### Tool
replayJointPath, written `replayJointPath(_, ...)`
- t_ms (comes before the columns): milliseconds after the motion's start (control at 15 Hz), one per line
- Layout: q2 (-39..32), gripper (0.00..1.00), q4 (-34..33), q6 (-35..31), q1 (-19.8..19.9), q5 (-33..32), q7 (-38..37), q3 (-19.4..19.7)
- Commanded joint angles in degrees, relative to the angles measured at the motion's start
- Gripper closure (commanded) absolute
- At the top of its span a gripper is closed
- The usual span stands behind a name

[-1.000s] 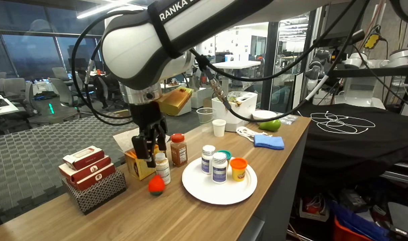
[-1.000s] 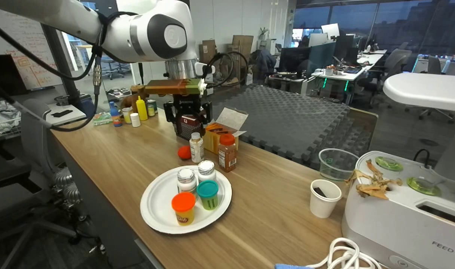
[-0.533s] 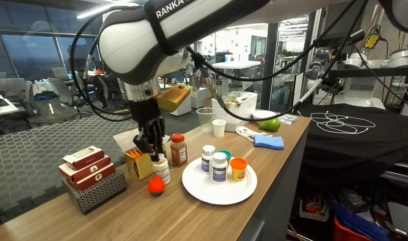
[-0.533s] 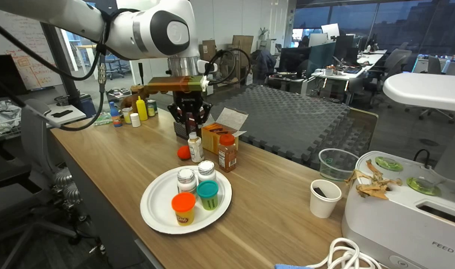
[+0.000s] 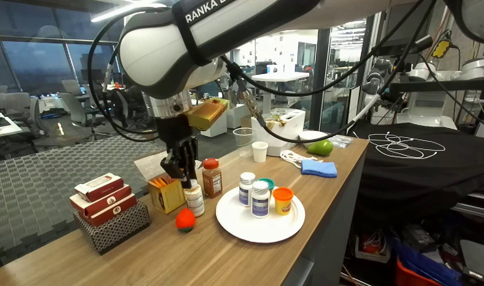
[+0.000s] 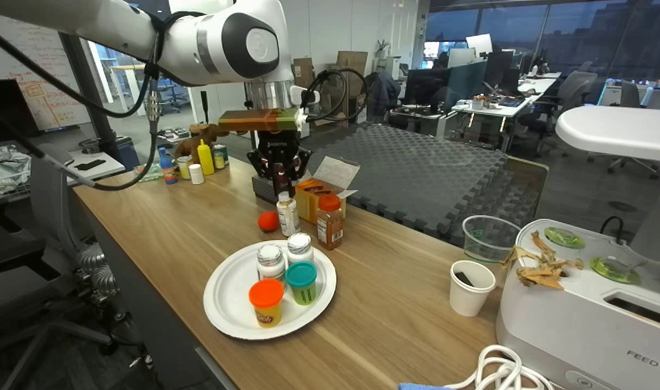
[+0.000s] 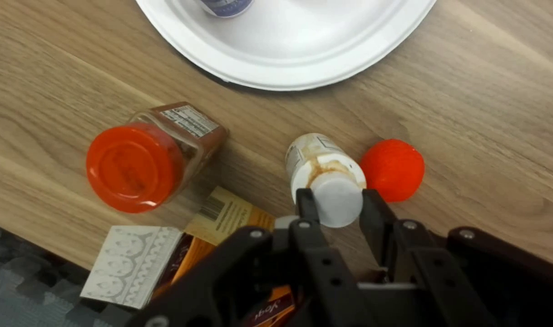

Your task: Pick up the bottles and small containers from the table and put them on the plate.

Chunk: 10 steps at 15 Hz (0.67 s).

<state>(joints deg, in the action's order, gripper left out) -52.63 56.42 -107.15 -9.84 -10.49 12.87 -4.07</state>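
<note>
Now, white-capped bottle [image 5: 195, 201]: almost upright, directly under the gripper [image 7: 338, 198]; whether its base is lifted, I cannot tell.
Gripper: pinching the bottle's top.
Plate [image 5: 242, 230]: in an exterior view, near, right of the bottle; so the carry probably goes rightward.

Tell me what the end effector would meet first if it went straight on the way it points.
Likely the shoulder of the white bottle: the end effector points down, shut on that bottle's cap. The gap above the shoulder is hard to judge.
</note>
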Motion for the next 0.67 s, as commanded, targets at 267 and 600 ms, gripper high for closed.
replayJointPath(267, 6.74, 0.78, 3.94, 1.39, -0.68, -0.56, -1.35, 0.31)
replayJointPath(600, 10.55, 0.78, 9.62, 1.67, 0.36, 0.51, -2.24, 0.2)
